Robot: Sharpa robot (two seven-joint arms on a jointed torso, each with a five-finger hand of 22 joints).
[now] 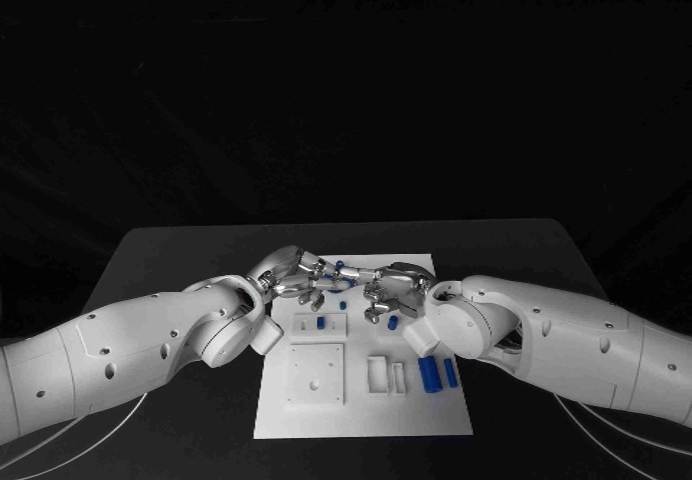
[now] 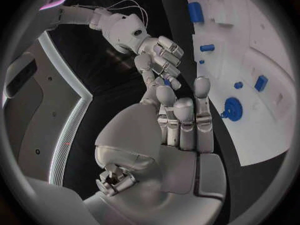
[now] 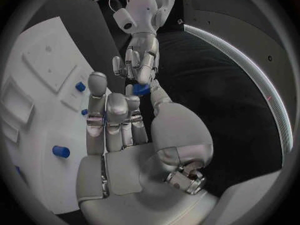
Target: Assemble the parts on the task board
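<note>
Meeting over the task board (image 1: 433,420), both hands (image 1: 296,275) (image 1: 392,290) pinching one blue part (image 3: 141,89).

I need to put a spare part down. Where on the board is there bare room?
The near strip of the task board, below the square white plate and two blue parts, is bare. The far end is crowded by the left hand and right hand.
</note>
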